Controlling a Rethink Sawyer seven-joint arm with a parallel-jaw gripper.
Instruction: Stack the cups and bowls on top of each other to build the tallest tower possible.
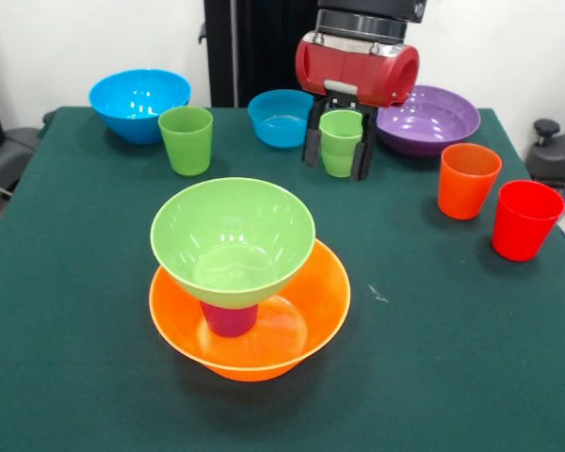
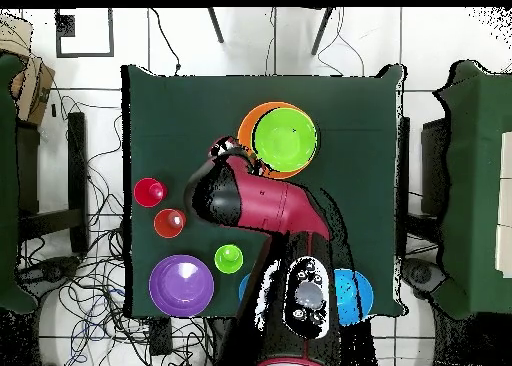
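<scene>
The tower stands at the table's front middle: the big orange bowl (image 1: 331,292) holds the pink cup (image 1: 229,318), and the lime green bowl (image 1: 233,235) sits on that cup. From above, the green bowl (image 2: 285,137) covers most of the orange bowl (image 2: 248,122). My gripper (image 1: 339,141) is high above the table, beside the tower. It is open, and a lime green cup (image 1: 341,141) farther back shows between its black fingers (image 1: 313,132). That cup stands on the cloth. In the overhead view my arm hides the gripper.
A second green cup (image 1: 185,139) stands by the large blue bowl (image 1: 138,102) at the far left. An orange cup (image 1: 468,179) and a red cup (image 1: 525,218) stand at the right. The overhead view shows the red cup (image 2: 149,192), orange cup (image 2: 169,222) and purple bowl (image 2: 181,284).
</scene>
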